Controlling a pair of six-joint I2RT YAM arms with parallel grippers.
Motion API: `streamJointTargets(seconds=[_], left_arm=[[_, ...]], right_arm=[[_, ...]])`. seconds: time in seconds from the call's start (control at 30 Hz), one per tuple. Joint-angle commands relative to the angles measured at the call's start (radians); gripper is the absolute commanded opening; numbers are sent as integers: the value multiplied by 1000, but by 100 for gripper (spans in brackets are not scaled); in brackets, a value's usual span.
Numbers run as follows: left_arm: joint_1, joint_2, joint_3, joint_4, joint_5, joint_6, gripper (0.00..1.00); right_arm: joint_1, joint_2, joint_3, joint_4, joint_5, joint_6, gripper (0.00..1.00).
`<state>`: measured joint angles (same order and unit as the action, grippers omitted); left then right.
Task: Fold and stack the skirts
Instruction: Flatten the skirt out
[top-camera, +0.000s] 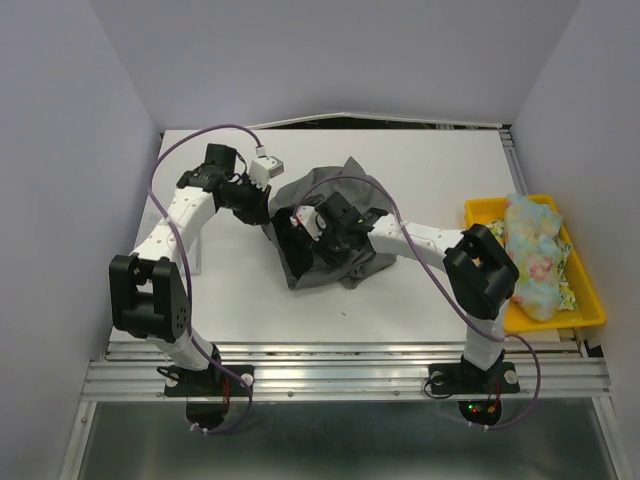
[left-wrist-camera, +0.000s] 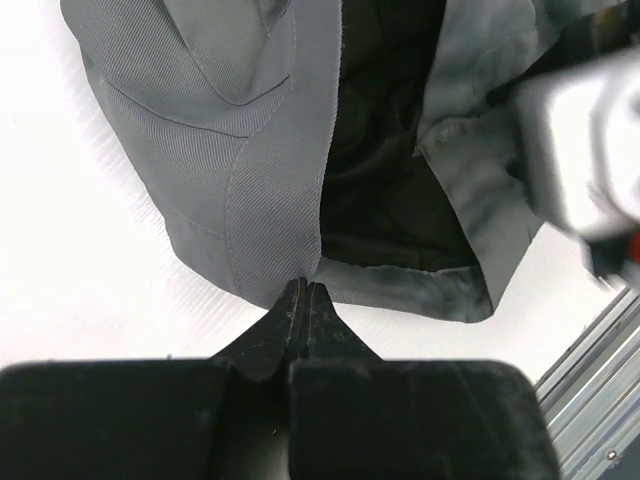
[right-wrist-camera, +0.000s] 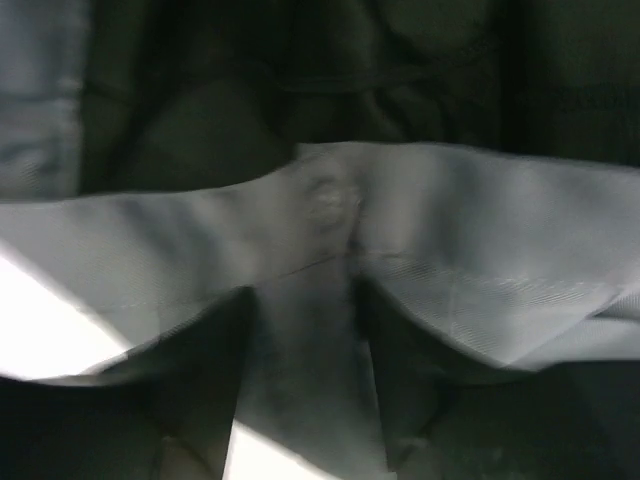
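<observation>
The grey skirt (top-camera: 335, 190) lies crumpled in the middle of the white tabletop (top-camera: 420, 165), its dark lining showing. The left pincer (left-wrist-camera: 305, 295) is closed on the skirt's left edge, where a seam runs into its tips. The right pincer (right-wrist-camera: 303, 300) sits over the skirt with its fingers (right-wrist-camera: 215, 390) apart and a ridge of grey cloth between them; whether it grips I cannot tell. A floral skirt (top-camera: 535, 255) is bundled in the yellow tray (top-camera: 482, 211) at the right.

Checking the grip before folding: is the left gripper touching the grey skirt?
Touching. The left wrist view shows the left gripper with its shut tips pinching the hem of the grey skirt, with no gap between them.
</observation>
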<state>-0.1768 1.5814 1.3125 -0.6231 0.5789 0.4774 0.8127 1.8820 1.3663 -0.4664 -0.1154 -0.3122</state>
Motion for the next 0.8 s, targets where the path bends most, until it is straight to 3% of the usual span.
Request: streamJointTargets(seconds=[0.0, 0.03, 0.07, 0.3, 0.53, 0.77], left_arm=[[-4, -14, -10, 11, 18, -3, 0], [-3, -17, -15, 8, 16, 0, 0], [-3, -20, -16, 5, 10, 7, 0], [17, -43, -9, -4, -16, 4, 0], [20, -98, 42, -39, -47, 23, 0], [26, -233, 117, 6, -125, -11, 0]], right_arm=[[-4, -12, 17, 92, 152, -16, 32], [-4, -44, 13, 95, 157, -13, 9], [-4, -67, 10, 98, 160, -2, 1], [-93, -314, 8, 138, 56, 24, 1], [-348, -452, 105, 133, -148, 131, 1], [-620, -480, 166, 155, -334, 260, 1]])
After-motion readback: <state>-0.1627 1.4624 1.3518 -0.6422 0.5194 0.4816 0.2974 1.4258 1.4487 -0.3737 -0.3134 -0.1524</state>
